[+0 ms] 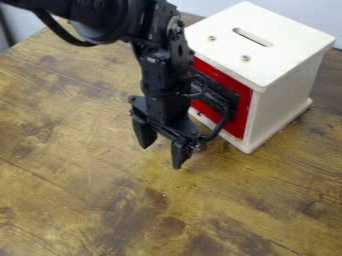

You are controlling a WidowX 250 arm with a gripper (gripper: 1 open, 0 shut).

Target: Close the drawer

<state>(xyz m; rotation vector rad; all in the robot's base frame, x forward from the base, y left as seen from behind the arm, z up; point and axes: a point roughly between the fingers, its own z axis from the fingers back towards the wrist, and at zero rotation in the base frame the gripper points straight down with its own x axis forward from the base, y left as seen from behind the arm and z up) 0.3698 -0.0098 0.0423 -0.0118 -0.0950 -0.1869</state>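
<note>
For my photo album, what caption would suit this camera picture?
Robot arm's open gripper points down at a wooden table, before a cream box's red drawer.

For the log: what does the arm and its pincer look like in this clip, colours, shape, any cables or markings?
The arm is black all over, with bulky rounded segments and a glossy sheen. A black cable loops along its upper part near the frame's top edge. The wrist narrows to a boxy black column, ending in the pincer, also black, with two short tapered fingers. No markings or labels can be made out at this resolution.
</note>
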